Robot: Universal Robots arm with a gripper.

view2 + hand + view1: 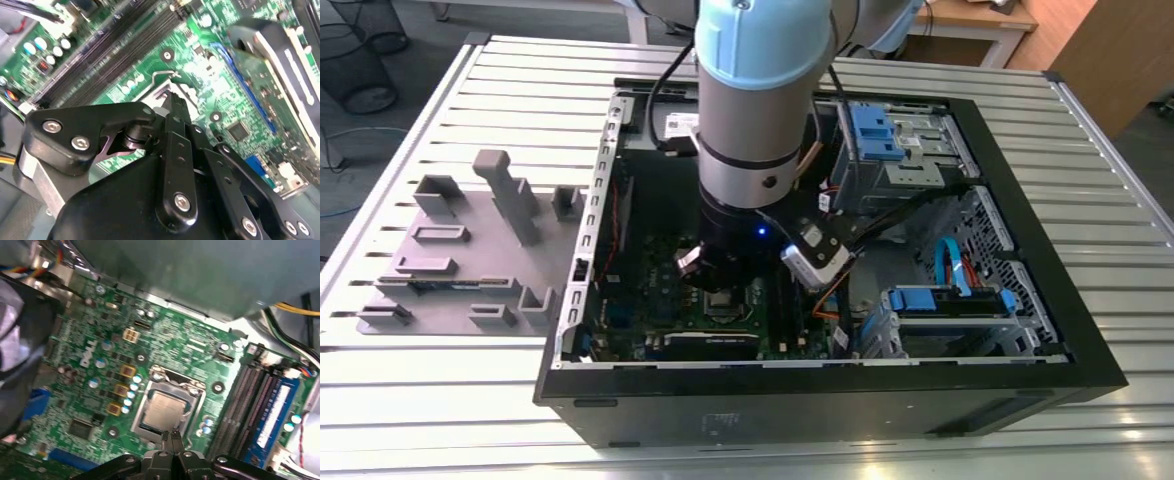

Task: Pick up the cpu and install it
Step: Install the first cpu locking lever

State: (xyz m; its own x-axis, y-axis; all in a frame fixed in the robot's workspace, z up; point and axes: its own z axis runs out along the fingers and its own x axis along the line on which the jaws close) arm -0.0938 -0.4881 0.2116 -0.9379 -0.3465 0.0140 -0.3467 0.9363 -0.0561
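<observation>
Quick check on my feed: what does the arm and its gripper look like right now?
The arm is a silver-grey cylinder with a pale blue cap, dark lower section and a small blue light. The gripper is matt black: flat linkage plates with silver screw heads and slim fingers. Black cables run alongside the arm.

The cpu (164, 410), just ahead of the jaws, has a matt, pale silver-grey metal top. The socket frame (187, 387) around it is bright bare metal. The board (95, 385) is glossy green laminate. The gripper (172, 440) links are matt black, smooth, with bright metal screws. The case (827, 400) is matt black painted metal. The bench (427, 400) is ribbed, satin aluminium. The fixture blocks (467, 250) are dull grey plastic.
</observation>
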